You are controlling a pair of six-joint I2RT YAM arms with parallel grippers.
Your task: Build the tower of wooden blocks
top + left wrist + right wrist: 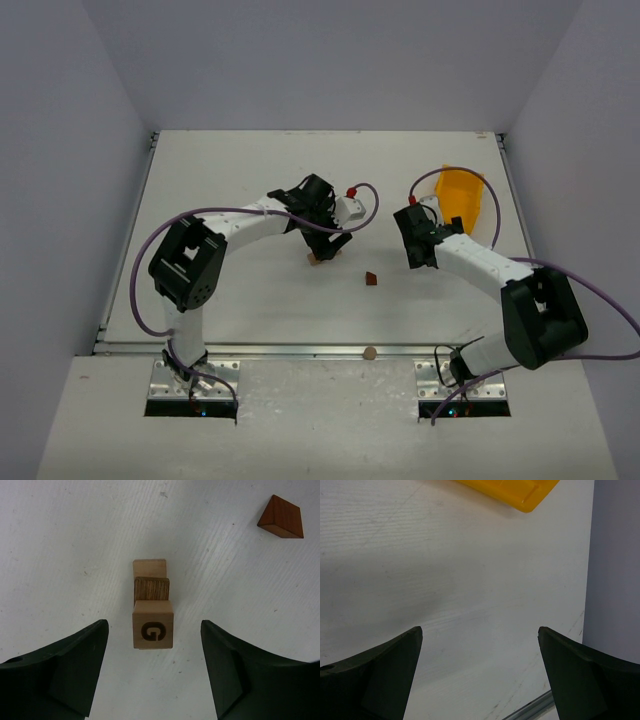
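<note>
Yellow bin (462, 198) near right fingers (380, 675), spread wide; left fingers (65, 670) released, straddling wood block tower (152, 605); wedge (281, 517) apart.

The left arm (240, 225) bends at its black elbow and reaches inward. Its left black two-finger claw (153, 630) points downward, jaws spread wide, gripping nothing. The right arm (480, 262) mirrors that bend, and the right black two-finger claw (480, 632) also points downward, jaws wide apart.

Three wooden pieces in one stack (151, 589), one reddish-brown wedge (281, 517), one round disc (369, 352), one yellow bin (461, 200), one left pincer (154, 626), one right pincer (480, 630).
</note>
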